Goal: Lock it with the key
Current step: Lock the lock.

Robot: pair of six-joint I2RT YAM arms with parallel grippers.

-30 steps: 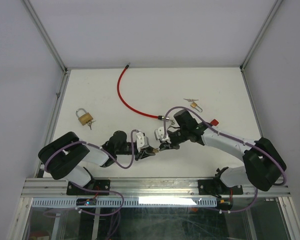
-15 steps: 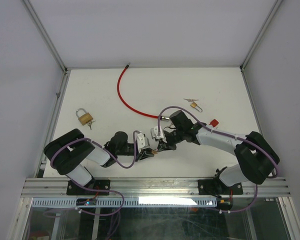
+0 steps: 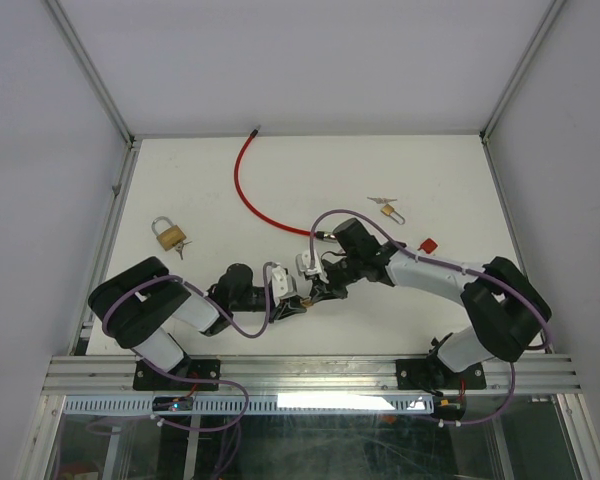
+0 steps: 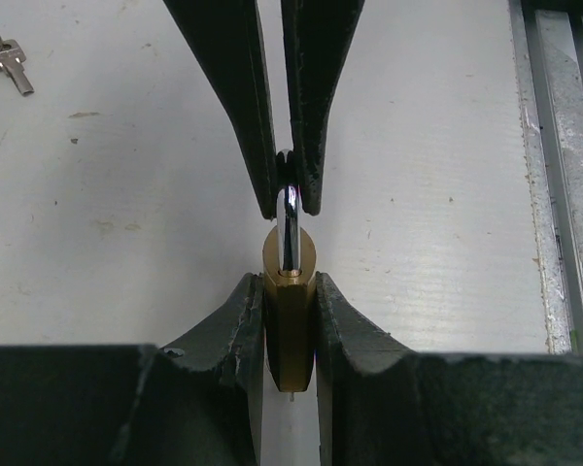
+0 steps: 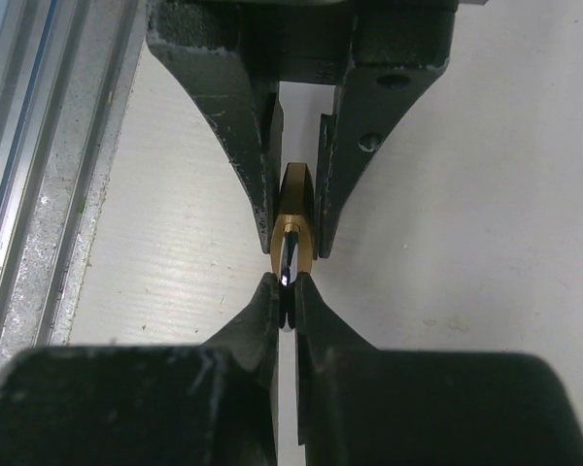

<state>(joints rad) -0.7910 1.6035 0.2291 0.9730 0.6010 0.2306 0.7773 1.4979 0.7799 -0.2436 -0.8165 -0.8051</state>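
Left gripper [image 4: 290, 287] clamps the brass padlock [image 4: 290, 316]; right gripper [image 5: 285, 291] pinches what looks like its shackle [image 4: 289, 214]

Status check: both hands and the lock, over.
Left hand clamped on padlock body. Right hand pinching shackle. Nothing in the way.

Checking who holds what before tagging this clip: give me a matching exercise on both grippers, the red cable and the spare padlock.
Things: 1 left gripper; 2 right gripper; 3 red cable; 4 spare padlock.
States: A lies loose, far left; B clamps the brass body of the held padlock; C curves along the far side; D pinches the shackle.
Pairs: 1-B, 2-D, 3-C, 4-A.
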